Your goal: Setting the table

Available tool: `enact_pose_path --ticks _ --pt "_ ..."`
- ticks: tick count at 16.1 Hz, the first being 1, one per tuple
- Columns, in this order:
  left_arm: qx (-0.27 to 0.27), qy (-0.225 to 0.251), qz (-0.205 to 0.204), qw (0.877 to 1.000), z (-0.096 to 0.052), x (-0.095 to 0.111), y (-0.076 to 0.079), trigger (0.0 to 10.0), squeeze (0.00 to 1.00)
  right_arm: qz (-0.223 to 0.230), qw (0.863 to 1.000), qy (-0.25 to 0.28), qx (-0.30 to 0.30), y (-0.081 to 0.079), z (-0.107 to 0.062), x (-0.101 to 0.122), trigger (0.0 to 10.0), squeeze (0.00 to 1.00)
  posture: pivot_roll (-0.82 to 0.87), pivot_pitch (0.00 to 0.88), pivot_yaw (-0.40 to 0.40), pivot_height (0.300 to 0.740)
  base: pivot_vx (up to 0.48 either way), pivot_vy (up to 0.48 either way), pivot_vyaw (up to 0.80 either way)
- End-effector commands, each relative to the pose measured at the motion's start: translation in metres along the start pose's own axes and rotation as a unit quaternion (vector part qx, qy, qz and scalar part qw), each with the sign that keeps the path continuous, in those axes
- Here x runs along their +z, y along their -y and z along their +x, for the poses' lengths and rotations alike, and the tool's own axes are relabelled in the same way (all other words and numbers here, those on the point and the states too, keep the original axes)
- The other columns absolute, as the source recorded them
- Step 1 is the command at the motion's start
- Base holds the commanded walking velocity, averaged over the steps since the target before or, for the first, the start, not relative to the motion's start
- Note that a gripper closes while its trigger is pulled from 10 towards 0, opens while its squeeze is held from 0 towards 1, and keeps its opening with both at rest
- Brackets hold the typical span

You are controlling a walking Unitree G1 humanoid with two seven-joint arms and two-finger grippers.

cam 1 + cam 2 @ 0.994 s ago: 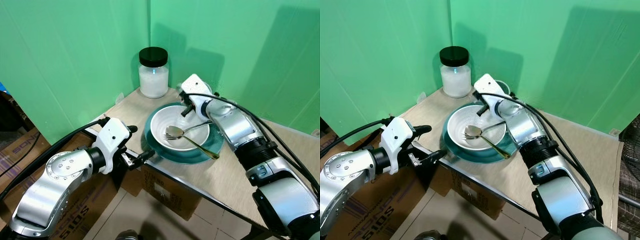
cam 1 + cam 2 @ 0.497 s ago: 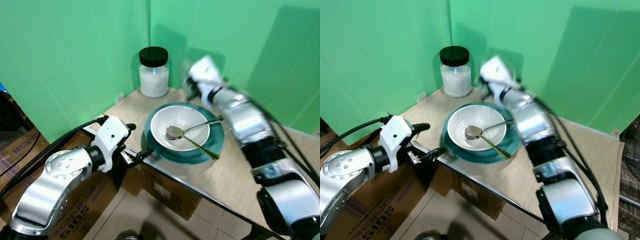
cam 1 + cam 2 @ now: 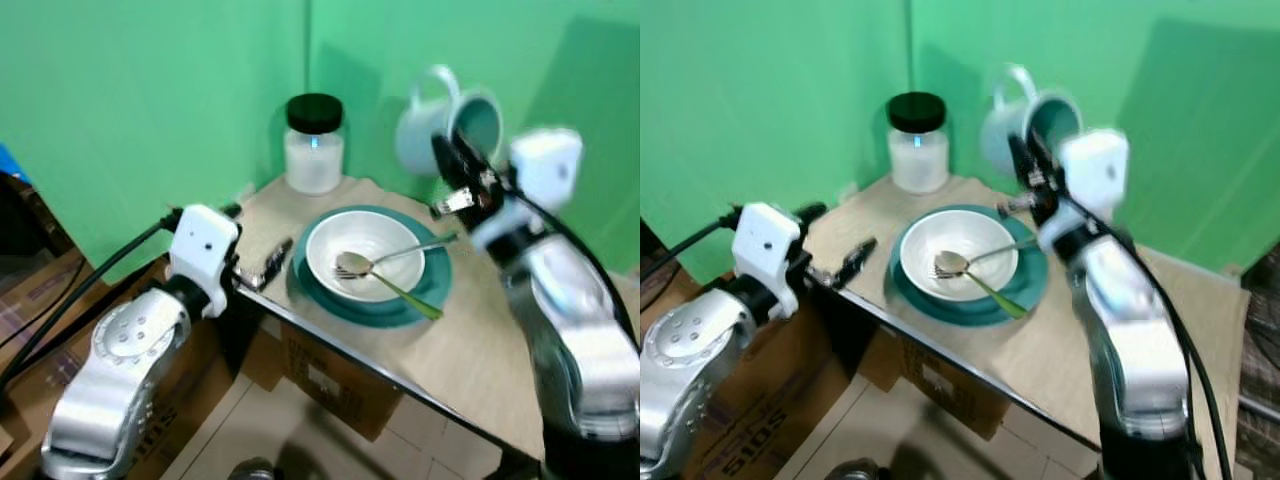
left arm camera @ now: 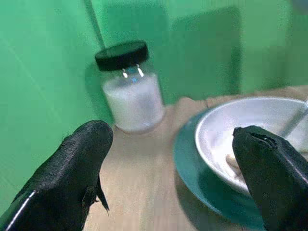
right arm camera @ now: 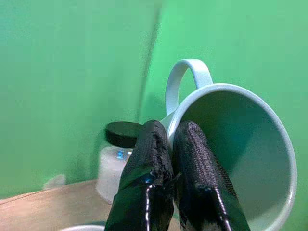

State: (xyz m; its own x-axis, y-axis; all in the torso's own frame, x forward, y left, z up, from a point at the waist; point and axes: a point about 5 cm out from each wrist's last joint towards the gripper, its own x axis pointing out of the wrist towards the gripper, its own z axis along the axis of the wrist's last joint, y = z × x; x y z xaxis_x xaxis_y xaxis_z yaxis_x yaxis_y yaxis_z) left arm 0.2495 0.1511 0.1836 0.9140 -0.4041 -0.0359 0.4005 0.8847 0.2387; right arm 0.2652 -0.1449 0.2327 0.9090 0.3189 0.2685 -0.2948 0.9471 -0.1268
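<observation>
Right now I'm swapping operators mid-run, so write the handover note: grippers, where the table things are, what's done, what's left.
Right gripper: shut on the rim of the pale blue-green ceramic mug, held tilted in the air above the table's far side.
Left gripper: open, empty, at the near table edge, pointing toward the plate.
Done: white bowl sits on the teal round plate; metal spoon and fork rest in the bowl.
Black-lidded glass jar of white powder stands in the back corner.
Left: set the mug down on the tan tabletop.

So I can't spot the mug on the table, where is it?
The mug is up in the air, its rim pinched by the right gripper, tilted above the far right edge of the plate, right of the jar.
</observation>
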Motion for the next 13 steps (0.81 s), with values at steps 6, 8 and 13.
enact_pose_path --ticks 6,8,13 --pt "0.048 0.024 -0.012 0.998 0.009 0.01 0.003 10.0 0.0 -0.005 0.994 -0.004 -0.109 0.01 -0.015 0.004 10.0 0.0 0.12 0.0 -0.034 0.74 0.0 0.0 -0.27" --pt "0.068 0.028 -0.005 0.997 0.01 0.015 -0.004 10.0 0.0 -0.001 0.994 -0.006 -0.109 0.013 -0.012 0.004 10.0 0.0 0.13 0.0 -0.036 0.74 0.0 0.0 -0.8" --pt "0.071 0.028 0.002 0.997 0.008 0.02 -0.009 10.0 0.0 0.033 0.986 -0.029 -0.163 0.018 -0.018 -0.005 10.0 0.0 0.12 0.0 -0.023 0.74 0.0 0.0 -0.8"
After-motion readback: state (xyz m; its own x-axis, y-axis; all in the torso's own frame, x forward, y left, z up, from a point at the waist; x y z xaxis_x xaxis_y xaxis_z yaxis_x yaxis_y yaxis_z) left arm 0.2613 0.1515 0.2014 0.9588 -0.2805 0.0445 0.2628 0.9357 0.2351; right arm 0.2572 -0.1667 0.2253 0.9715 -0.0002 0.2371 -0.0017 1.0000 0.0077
